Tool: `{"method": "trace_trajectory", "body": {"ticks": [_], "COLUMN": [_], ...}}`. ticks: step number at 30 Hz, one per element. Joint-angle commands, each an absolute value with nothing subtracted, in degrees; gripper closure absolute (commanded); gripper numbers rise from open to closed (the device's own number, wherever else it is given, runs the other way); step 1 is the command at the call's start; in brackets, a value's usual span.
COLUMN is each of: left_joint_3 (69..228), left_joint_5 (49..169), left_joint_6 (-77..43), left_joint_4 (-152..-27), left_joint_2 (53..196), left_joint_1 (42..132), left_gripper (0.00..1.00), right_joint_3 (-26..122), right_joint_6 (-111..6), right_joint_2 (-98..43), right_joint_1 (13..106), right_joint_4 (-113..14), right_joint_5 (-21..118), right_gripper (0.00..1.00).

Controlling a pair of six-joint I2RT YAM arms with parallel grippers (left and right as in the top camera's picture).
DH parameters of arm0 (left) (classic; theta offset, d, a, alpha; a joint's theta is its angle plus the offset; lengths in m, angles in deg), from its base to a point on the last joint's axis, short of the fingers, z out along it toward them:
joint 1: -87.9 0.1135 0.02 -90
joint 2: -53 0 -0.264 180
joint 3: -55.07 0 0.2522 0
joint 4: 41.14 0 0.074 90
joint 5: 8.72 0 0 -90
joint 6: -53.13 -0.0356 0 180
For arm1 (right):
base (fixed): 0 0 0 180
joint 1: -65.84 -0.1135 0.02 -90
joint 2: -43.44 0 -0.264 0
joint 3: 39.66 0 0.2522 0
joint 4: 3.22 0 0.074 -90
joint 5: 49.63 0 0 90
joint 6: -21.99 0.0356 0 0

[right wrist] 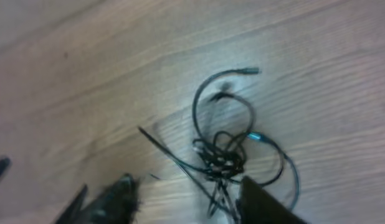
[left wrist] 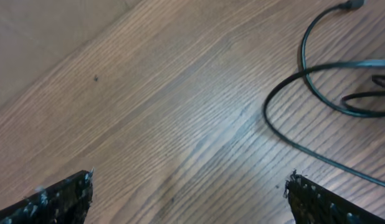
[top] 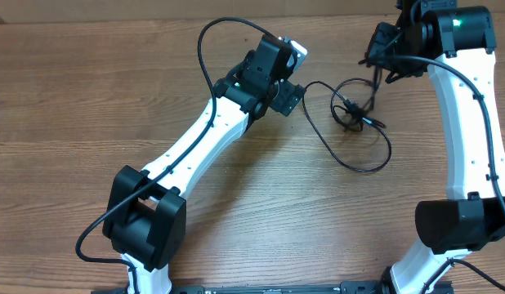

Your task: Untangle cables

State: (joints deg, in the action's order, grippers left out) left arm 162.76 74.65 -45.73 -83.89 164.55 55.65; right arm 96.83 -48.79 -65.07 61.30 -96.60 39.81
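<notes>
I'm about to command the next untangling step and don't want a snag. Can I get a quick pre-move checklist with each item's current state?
1. Left end effector open and empty: ok.
2. Right end effector jaws apart: ok.
3. Cables free of the right fingers: cannot tell; strands run between them.
4. Tangle loosened: not ok; bunched in a knot.
5. Left end effector clear of cables: ok; a loop lies off to one side.
</notes>
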Motion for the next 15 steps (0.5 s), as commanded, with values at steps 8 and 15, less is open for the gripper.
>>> {"method": "trace_trajectory", "body": {"ticks": [8,15], "left_joint_3": [163.88,163.88], "left_joint_5": [74.89,74.74], "left_joint_6": [-44.35,-44.55], "left_joint_4": [-84.96,-85.51], "left_joint_2": [164.52,164.52], "left_joint_1": [55.37,55.39], "left_gripper": [0.0,0.0], "right_joint_3": [98.21,101.36], "right_joint_6": [-50.03,-45.25], "right_joint_2": [-64.22,-63.76], "right_joint_1": [61.94,66.83], "right_joint_4": [-96.42,-98.15], "right_joint_5": [30.78,29.67], "right_gripper": [0.0,0.0]}}
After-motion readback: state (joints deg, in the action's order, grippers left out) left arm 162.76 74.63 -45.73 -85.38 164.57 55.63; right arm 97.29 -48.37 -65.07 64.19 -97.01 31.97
